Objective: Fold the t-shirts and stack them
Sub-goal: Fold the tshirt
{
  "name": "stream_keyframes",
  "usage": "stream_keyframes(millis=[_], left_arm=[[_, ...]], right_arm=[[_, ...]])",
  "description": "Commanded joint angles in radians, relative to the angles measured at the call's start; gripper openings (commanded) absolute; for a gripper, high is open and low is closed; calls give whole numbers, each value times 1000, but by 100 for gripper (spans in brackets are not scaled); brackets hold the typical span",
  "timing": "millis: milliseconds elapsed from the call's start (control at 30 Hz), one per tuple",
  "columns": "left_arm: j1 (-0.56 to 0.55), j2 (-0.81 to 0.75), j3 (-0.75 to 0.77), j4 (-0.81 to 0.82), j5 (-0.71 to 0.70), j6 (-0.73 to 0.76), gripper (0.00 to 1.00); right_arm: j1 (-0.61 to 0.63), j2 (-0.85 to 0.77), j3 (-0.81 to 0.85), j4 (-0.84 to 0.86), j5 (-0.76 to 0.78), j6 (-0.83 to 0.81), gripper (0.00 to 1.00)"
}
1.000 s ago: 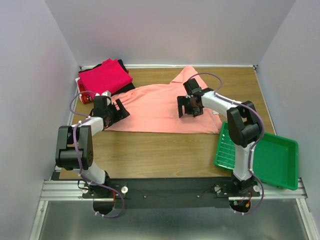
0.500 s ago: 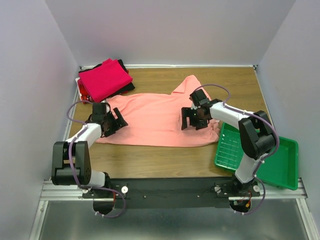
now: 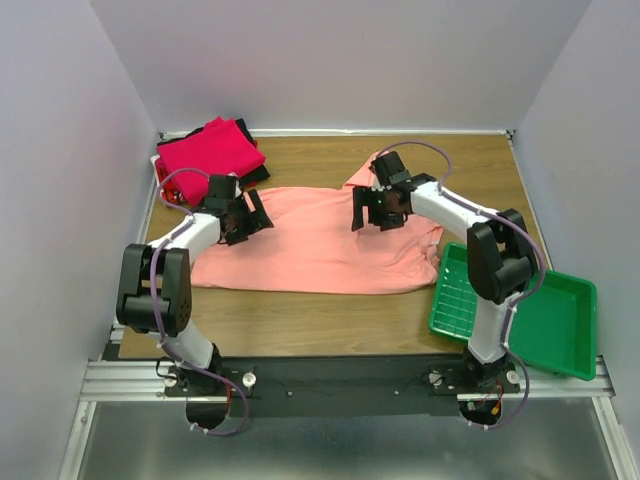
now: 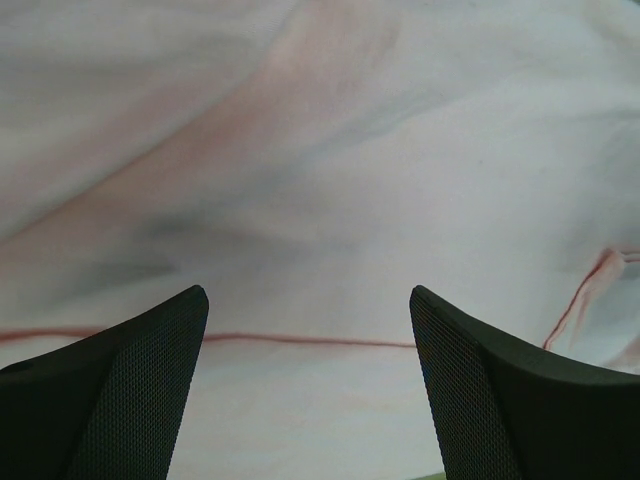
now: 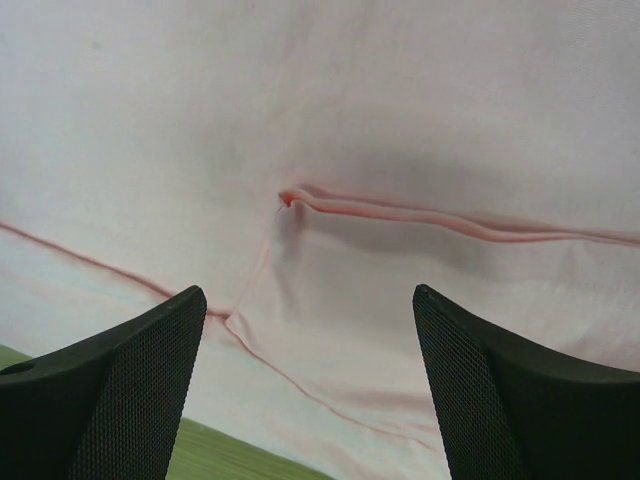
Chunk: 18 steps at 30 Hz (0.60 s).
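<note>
A salmon-pink t-shirt (image 3: 310, 245) lies spread flat across the middle of the wooden table. My left gripper (image 3: 252, 217) hovers open over its back left part. In the left wrist view the cloth (image 4: 330, 150) fills the frame and nothing sits between the open left gripper (image 4: 308, 292). My right gripper (image 3: 377, 217) stands open over the shirt's back right part, near the sleeve. The right wrist view shows the shirt (image 5: 400, 100) with a folded seam (image 5: 420, 215) beyond the empty right gripper (image 5: 308, 290). More t-shirts, magenta, red and black, lie piled (image 3: 210, 152) at the back left corner.
A green plastic tray (image 3: 545, 325) sits at the near right, its left rim close to the shirt's right edge. Bare wood (image 3: 300, 320) runs along the near side of the shirt. Grey walls close in the table on three sides.
Both grippers have risen a little over the shirt. The shirt has settled slightly nearer than a second ago. Both stay open.
</note>
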Motion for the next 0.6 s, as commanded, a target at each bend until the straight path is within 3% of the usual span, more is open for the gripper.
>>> stream_keyframes(millis=[0,300,567], left_arm=[[-2,65,-5,61,65,-23,89],[9,93,-140,67,79,-19,89],[96,-40,-275,-37,40,30,90]], right_arm=[[2,78,15,-14,38,-16,91],[3,92,-83,-6,-4,-27,91],[23,14,-213,-9,-85,16,90]])
